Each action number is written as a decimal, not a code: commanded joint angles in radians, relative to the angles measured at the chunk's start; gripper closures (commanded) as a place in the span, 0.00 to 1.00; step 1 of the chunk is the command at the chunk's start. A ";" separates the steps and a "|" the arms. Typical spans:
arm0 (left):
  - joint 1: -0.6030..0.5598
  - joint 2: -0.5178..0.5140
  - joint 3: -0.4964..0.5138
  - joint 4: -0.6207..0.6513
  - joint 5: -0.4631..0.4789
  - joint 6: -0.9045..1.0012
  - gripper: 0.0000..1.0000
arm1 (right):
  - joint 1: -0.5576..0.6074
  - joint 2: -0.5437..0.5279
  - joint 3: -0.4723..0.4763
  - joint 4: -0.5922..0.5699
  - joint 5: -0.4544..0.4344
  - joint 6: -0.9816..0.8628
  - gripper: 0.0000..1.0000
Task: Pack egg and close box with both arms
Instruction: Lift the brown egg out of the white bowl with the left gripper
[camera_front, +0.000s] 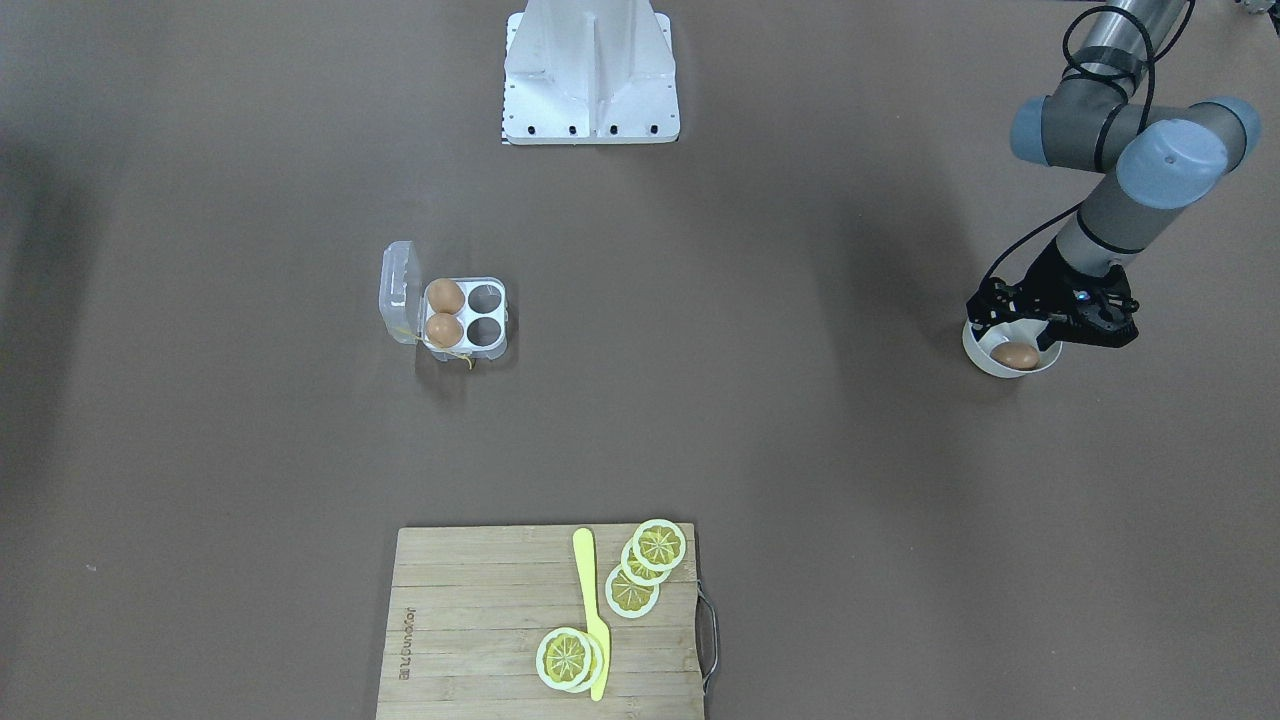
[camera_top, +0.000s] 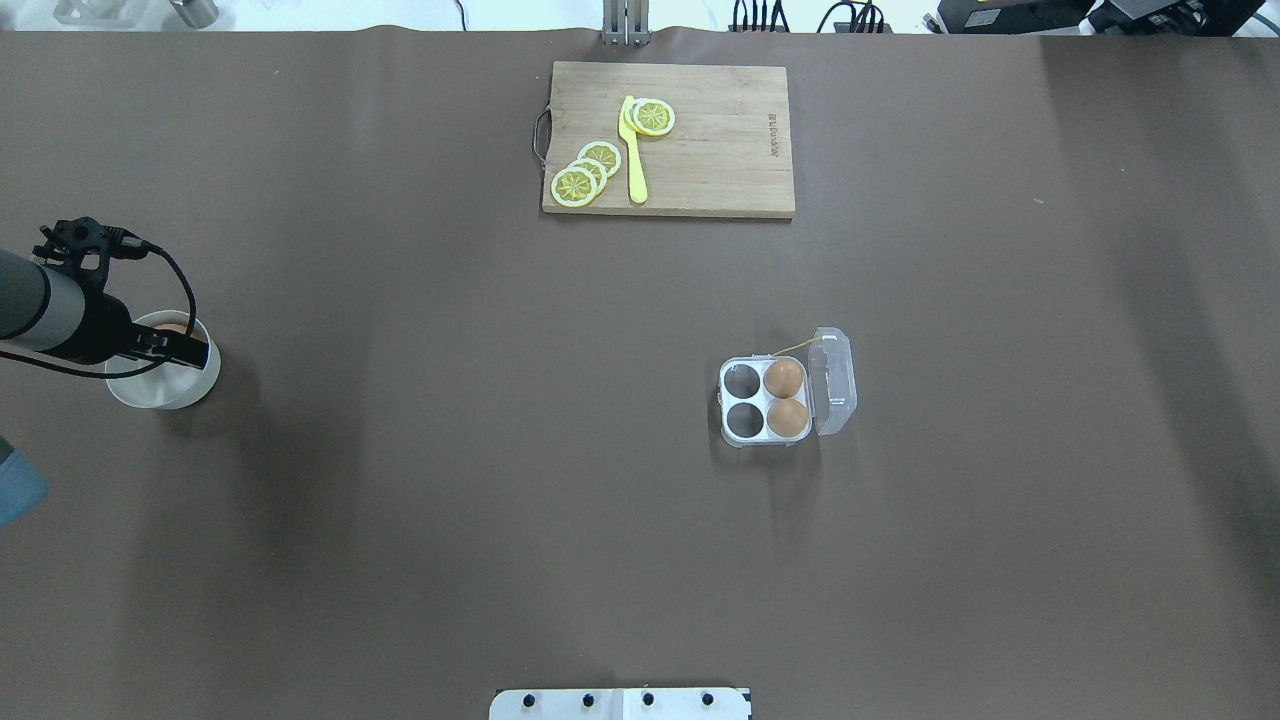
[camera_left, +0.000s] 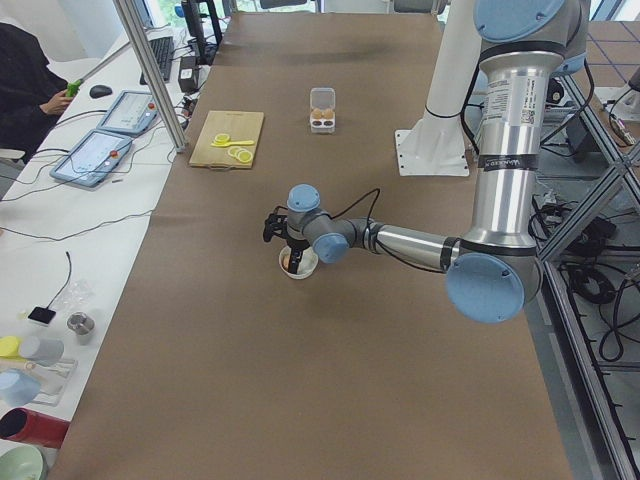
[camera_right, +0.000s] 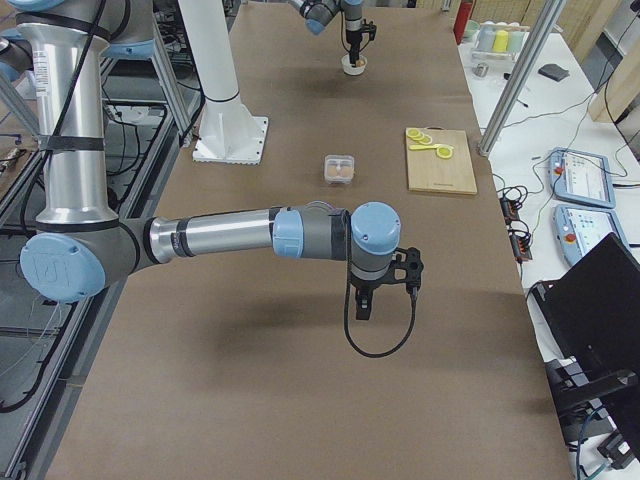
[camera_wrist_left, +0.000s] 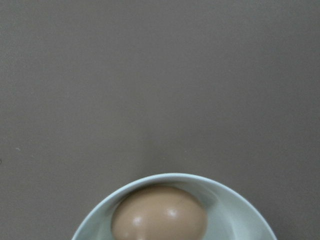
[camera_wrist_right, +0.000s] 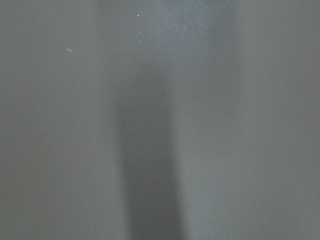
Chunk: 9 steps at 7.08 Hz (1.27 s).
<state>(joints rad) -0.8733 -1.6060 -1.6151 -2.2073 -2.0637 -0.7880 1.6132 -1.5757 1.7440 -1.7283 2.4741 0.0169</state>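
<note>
The left end effector (camera_top: 182, 351) is hovering low over the white bowl (camera_front: 1000, 372), far to the left of the box (camera_front: 487, 322). It is wide open and nothing appears gripped. The egg (camera_front: 1016, 356) is lying in that bowl. Judgement: the fingers should be straddling the egg, closing gently and lifting straight clear of the rim. The right end effector (camera_right: 363, 303) is hanging over bare table (camera_front: 760, 400), its opening unreadable. The box is standing lid-open, its two empty cells facing the bowl. A cutting board (camera_front: 470, 620) is sitting beyond the box.

Lemon slices (camera_front: 632, 590), perhaps five, flank knife (camera_front: 592, 610) on board (camera_front: 470, 620).
</note>
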 joint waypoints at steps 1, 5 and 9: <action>-0.001 -0.003 0.003 0.000 0.000 0.001 0.04 | -0.001 0.000 0.000 0.001 0.000 0.000 0.00; -0.001 -0.018 0.027 0.000 0.000 0.000 0.30 | 0.001 0.000 0.000 0.001 -0.001 0.000 0.00; -0.001 -0.025 0.034 0.000 0.000 0.000 0.24 | 0.001 0.000 0.000 0.001 0.000 0.000 0.00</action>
<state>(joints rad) -0.8744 -1.6283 -1.5827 -2.2069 -2.0632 -0.7885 1.6138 -1.5754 1.7441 -1.7273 2.4731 0.0169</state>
